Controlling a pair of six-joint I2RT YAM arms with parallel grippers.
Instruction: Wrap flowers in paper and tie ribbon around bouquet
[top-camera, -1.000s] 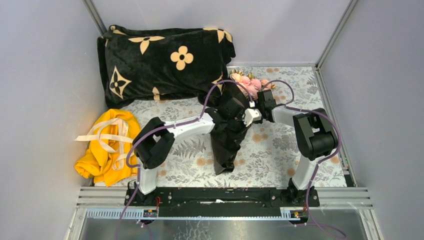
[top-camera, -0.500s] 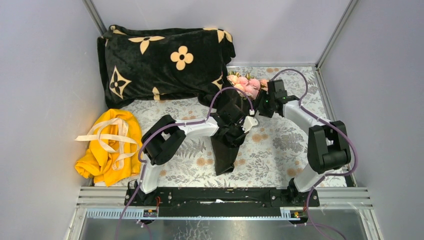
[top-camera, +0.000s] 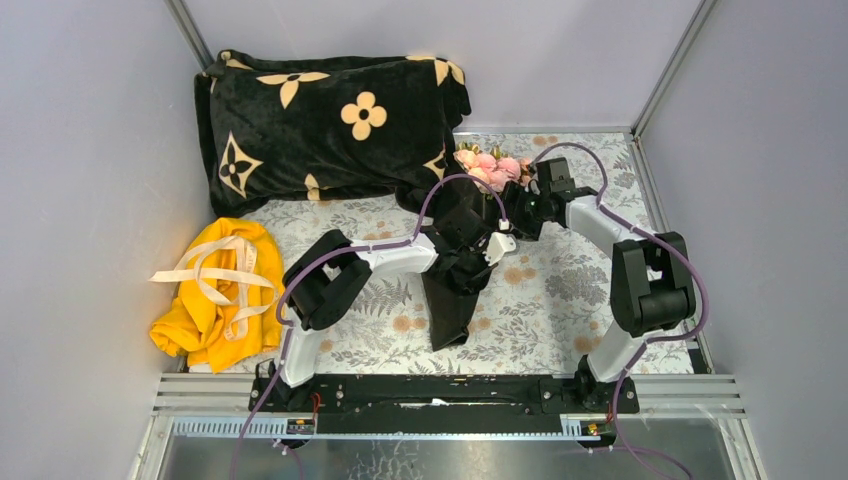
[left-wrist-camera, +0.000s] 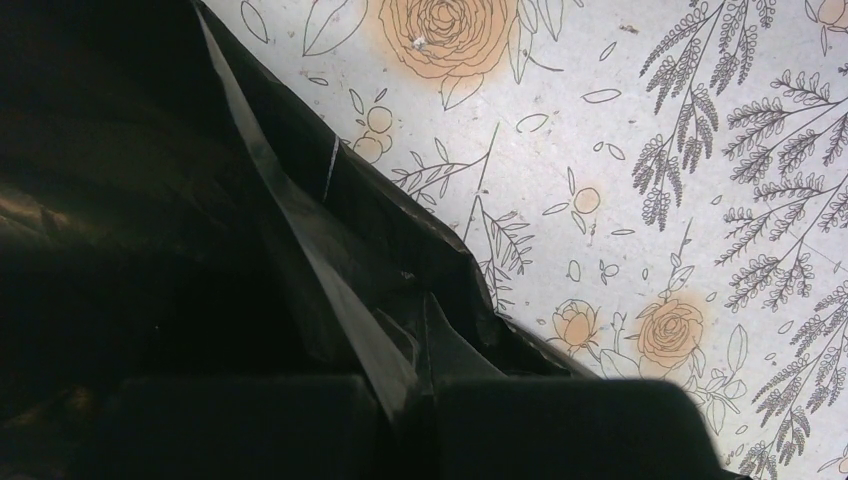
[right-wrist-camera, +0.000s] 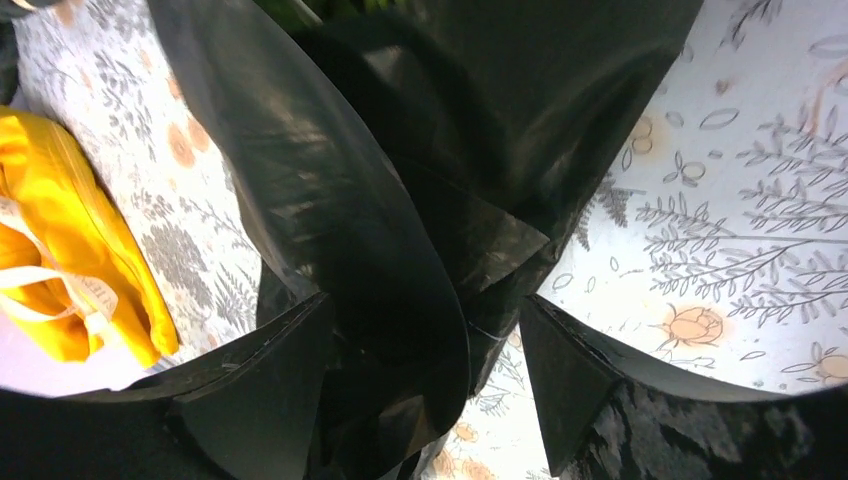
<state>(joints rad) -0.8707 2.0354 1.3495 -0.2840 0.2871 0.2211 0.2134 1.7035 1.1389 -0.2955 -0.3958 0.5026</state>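
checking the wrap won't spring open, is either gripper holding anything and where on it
The left gripper is shut on the paper, pinching a fold midway along the bouquet. The right gripper is open astride the paper, gripping nothing.

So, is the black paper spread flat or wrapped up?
Wrapped: the paper forms a narrow crinkled cone, the flowers poking from its far end.

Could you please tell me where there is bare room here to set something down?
Bare mat lies near right, between the bouquet and the right arm; also between the blanket and the left arm. The middle is crowded, both arms meeting at the bouquet; yellow cloth and ribbon fill the near left.
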